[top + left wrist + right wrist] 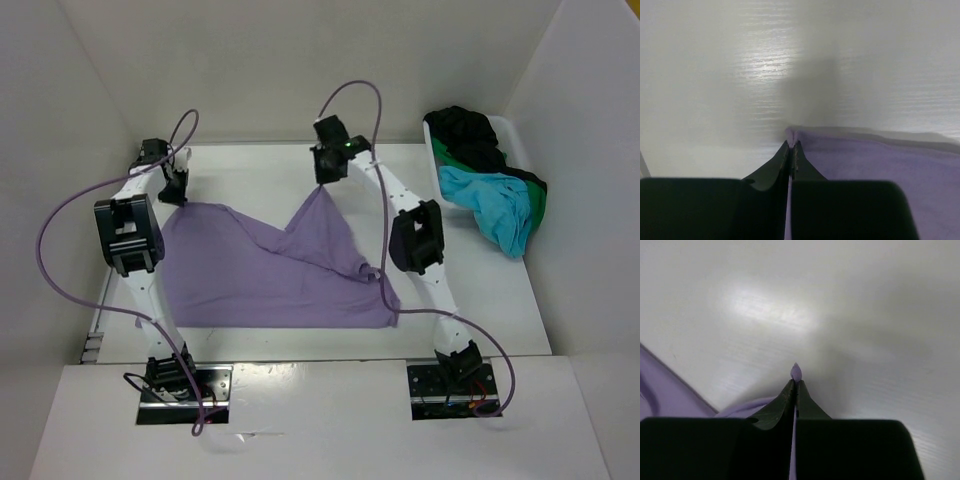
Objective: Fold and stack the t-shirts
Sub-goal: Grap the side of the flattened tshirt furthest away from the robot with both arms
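The lavender purple t-shirt [270,270] lies spread over the middle of the table. My left gripper [175,192] is shut on its far left corner, and a small tuft of purple cloth [790,134] pokes out past the pinched fingertips [796,150]. My right gripper [325,172] is shut on the far right corner, lifting it into a peak; a purple tip [796,372] shows beyond the closed fingertips [790,390]. The turquoise t-shirt [490,205], the green one [538,210] and the black one [470,135] are heaped in the bin.
A white plastic bin [438,165] stands at the far right of the table with shirts spilling over its near edge. White walls close in the table at the back and both sides. Purple cables [60,260] loop off both arms.
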